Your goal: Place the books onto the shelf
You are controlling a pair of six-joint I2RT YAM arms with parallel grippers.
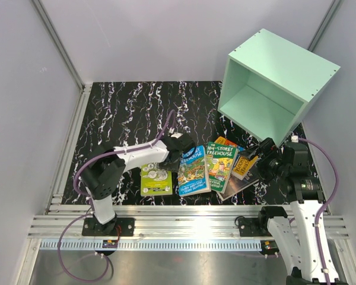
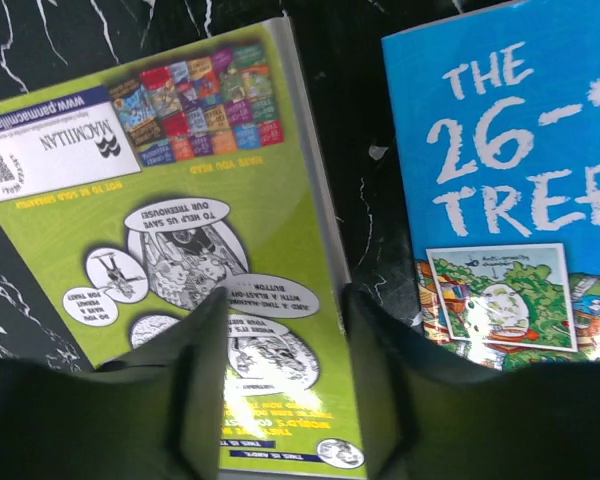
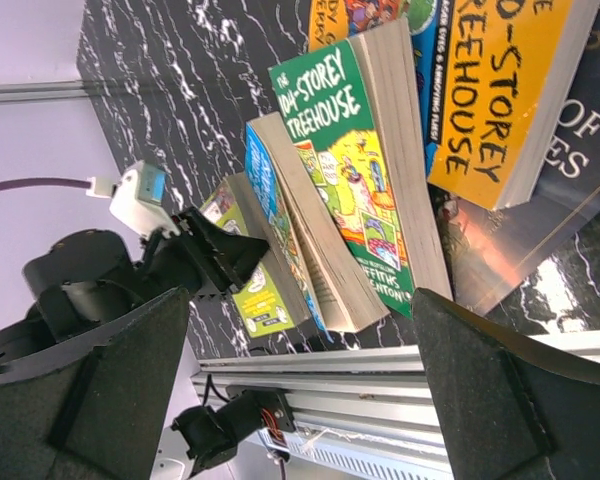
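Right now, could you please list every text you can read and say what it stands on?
"MACMILLAN": lime-green book, upside down.
"THE 26-S", "TREE", cut off by the frame: blue book.
"104-STOREY TREEHOUSE": green book.
"-STOREY TREEHOUSE": orange book.
Smaller print: "HAVE YOU READ" and "TO HELP US SAVE OUR TREEHOUSE!" on the lime-green book; much of the rest is too blurred to read.

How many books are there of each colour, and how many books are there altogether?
Lime-green book: 1
Blue book: 1
Green book: 1
Orange-yellow book: 1
Orange-and-blue book, mostly covered by others: 1
Dark book: 1
Total: 6 books
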